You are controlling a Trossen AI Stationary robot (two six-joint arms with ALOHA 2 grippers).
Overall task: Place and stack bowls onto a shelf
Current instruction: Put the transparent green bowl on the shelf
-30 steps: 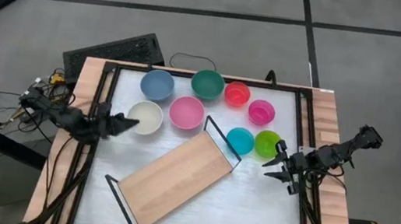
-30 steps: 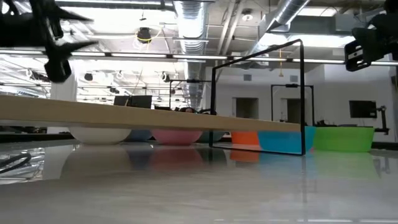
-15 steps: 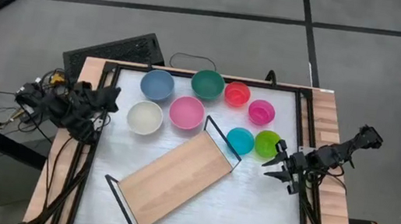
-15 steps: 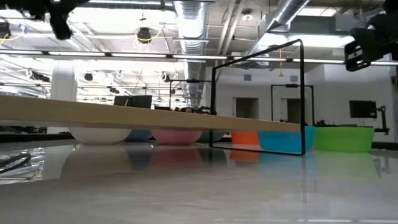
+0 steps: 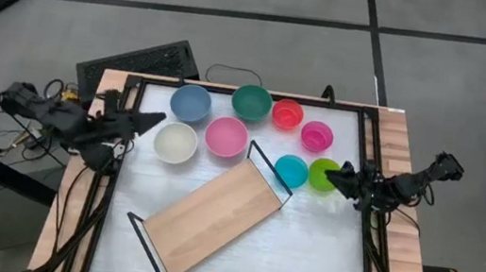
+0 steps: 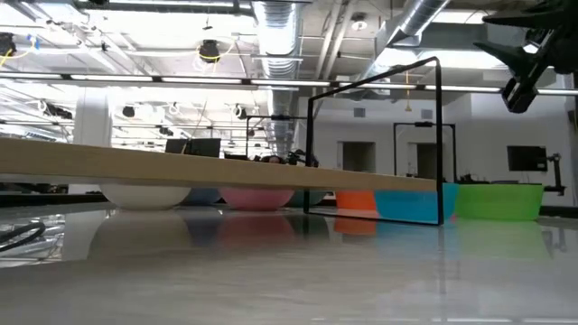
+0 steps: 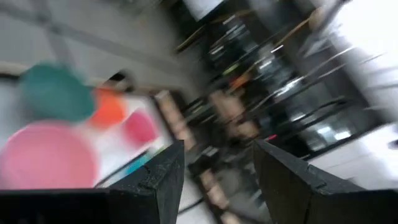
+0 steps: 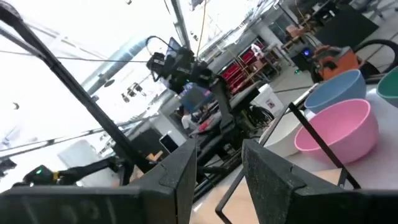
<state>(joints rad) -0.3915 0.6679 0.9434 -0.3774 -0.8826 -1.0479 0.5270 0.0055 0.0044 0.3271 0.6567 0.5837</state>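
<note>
Eight bowls stand on their bases on the white table: blue [image 5: 190, 103], teal [image 5: 251, 102], red [image 5: 287, 115], magenta [image 5: 316, 136], cream [image 5: 175, 142], pink [image 5: 226, 136], cyan [image 5: 290, 171] and lime green [image 5: 321, 174]. The light-wood shelf [image 5: 212, 218] lies slantwise on the table in front of them, with black wire loops at both ends. My left gripper [image 5: 157, 121] is open and empty, raised off the table left of the cream bowl. My right gripper [image 5: 331, 173] is open and empty, high above the lime green bowl's right rim [image 6: 524, 68].
A black frame [image 5: 249, 93] runs along the table's far and side edges. A keyboard [image 5: 140, 57] lies beyond the far left corner. The near half of the table around the shelf holds no bowls.
My left gripper has drawn back from the cream bowl toward the table's left edge, risen out of the low view, and come forward again farther back on the table. My right gripper has gone toward the far edge over the lime green bowl and tipped upward.
</note>
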